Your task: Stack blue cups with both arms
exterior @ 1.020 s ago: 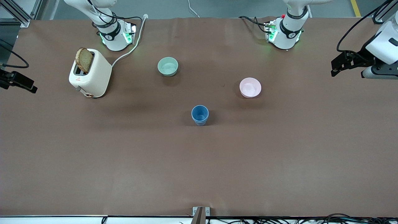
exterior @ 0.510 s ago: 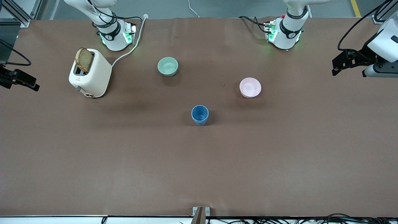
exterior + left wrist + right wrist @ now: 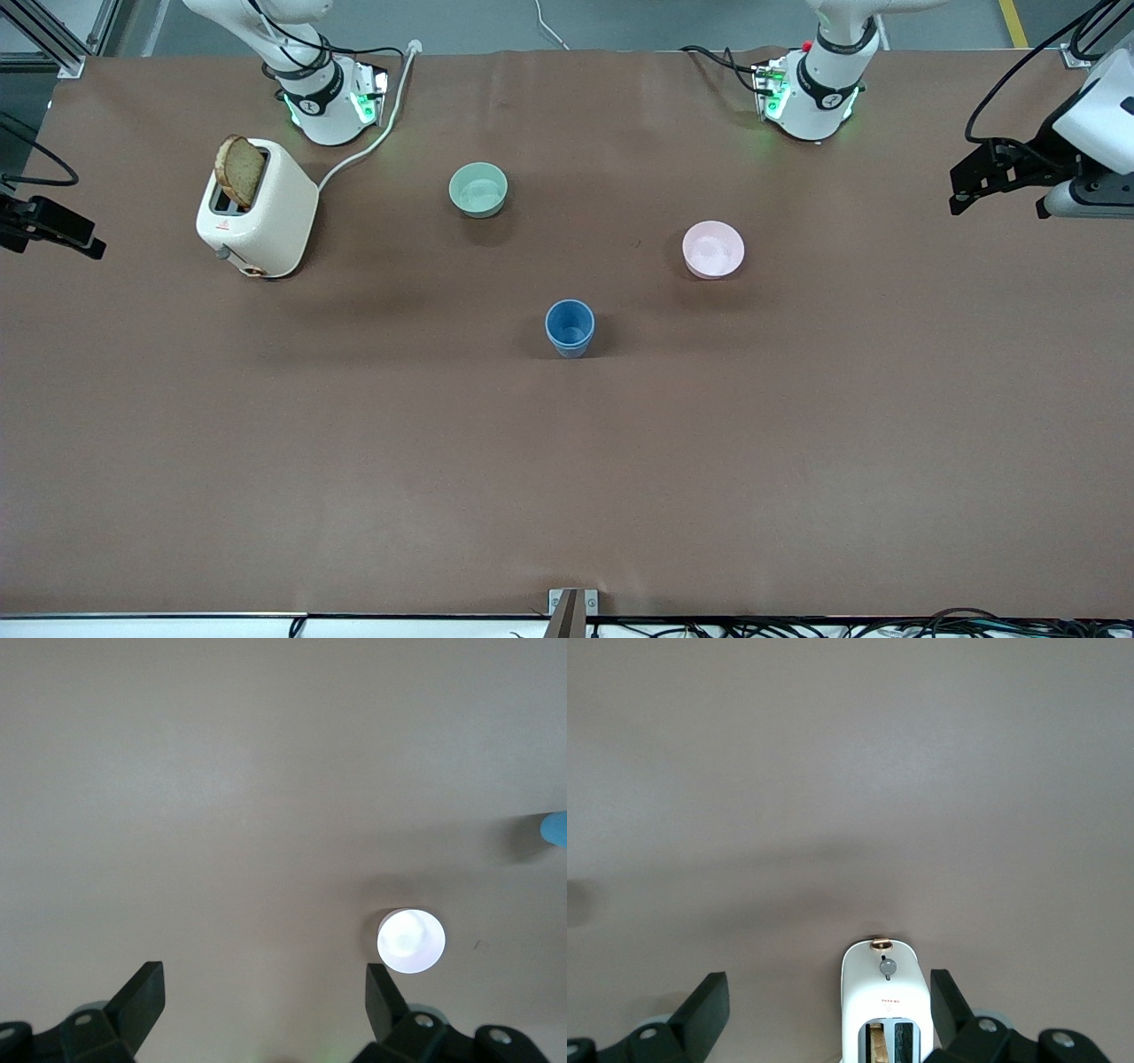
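Observation:
A blue cup (image 3: 570, 327) stands upright near the middle of the table, nearer the front camera than both bowls. I see only this one blue cup shape; I cannot tell whether a second cup sits inside it. Its edge shows in the left wrist view (image 3: 555, 828). My left gripper (image 3: 963, 188) is open and empty, up over the left arm's end of the table; in its wrist view (image 3: 266, 981) the jaws stand wide apart. My right gripper (image 3: 78, 241) is open and empty over the right arm's end (image 3: 830, 988).
A pink bowl (image 3: 712, 249) (image 3: 410, 941) and a mint-green bowl (image 3: 478, 189) stand farther from the camera than the cup. A white toaster (image 3: 261, 208) (image 3: 886, 1005) with a bread slice stands toward the right arm's end, its cord running to that base.
Both grippers have shifted only slightly at the table's ends. The cup, bowls and toaster have not moved.

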Robot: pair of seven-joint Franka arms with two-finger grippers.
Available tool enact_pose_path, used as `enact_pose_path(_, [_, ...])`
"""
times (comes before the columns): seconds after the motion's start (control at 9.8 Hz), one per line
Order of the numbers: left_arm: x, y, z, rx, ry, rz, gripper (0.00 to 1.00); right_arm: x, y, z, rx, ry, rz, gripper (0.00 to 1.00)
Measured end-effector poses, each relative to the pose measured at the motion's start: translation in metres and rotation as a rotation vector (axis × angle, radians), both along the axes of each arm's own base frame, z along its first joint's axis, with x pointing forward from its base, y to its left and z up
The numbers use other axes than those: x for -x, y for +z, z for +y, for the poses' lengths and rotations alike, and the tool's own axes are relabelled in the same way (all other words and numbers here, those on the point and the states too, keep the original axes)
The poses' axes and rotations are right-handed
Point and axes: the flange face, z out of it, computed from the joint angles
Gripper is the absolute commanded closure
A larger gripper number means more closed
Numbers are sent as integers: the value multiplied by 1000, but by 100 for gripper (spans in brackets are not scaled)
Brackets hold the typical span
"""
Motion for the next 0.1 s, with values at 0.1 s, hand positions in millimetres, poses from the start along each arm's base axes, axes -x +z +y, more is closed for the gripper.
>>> enact_pose_path(0.1, [0,1,0,0,1,-3,0,0,0,0,0,0,0,0])
